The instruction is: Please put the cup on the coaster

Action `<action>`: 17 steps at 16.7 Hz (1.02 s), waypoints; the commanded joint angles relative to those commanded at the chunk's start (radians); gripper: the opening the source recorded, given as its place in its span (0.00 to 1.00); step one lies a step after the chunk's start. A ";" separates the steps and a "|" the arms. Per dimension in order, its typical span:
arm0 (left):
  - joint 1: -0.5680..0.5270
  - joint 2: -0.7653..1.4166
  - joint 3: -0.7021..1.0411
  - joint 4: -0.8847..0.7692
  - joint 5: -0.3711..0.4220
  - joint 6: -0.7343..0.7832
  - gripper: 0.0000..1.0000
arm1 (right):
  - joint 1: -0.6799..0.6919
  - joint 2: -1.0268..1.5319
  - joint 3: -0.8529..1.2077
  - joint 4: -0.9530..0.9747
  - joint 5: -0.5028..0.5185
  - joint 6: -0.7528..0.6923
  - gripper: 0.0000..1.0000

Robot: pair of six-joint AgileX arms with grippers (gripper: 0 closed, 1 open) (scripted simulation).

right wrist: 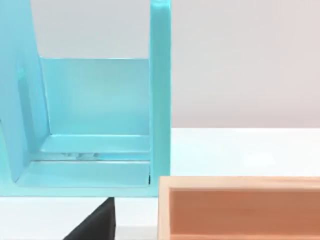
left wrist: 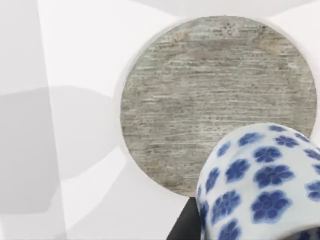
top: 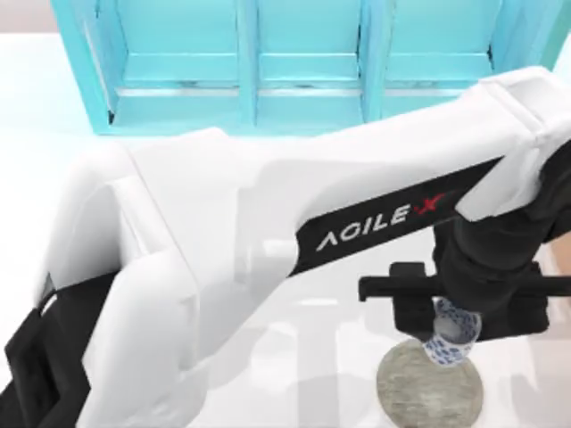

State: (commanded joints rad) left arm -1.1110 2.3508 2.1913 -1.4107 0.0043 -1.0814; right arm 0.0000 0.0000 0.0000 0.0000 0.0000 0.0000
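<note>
A white tabletop [top: 36, 98] is backed by a turquoise shelf unit [top: 294, 62]; a wooden box [right wrist: 240, 210] is seen nearby. The cup [top: 451, 333] is clamped in the left claw [top: 451, 308] above the coaster [top: 430, 390].

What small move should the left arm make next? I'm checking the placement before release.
Probably shift the cup a little further over the coaster, then lower. The left gripper holds it above the disc's far edge, not its middle; the left wrist view also shows it off to one side.
</note>
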 joint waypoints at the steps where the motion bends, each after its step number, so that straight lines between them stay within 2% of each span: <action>1: 0.000 0.001 -0.014 0.014 0.000 0.001 0.00 | 0.000 0.000 0.000 0.000 0.000 0.000 1.00; 8: -0.002 0.014 -0.218 0.232 0.000 -0.001 0.00 | 0.000 0.000 0.000 0.000 0.000 0.000 1.00; 13: -0.002 0.015 -0.230 0.244 0.000 -0.001 0.00 | 0.000 0.000 0.000 0.000 0.000 0.000 1.00; 17: -0.002 0.015 -0.230 0.244 0.000 -0.001 0.30 | 0.000 0.000 0.000 0.000 0.000 0.000 1.00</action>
State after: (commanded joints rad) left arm -1.1135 2.3659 1.9608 -1.1668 0.0042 -1.0821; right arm 0.0000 0.0000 0.0000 0.0000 0.0000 0.0000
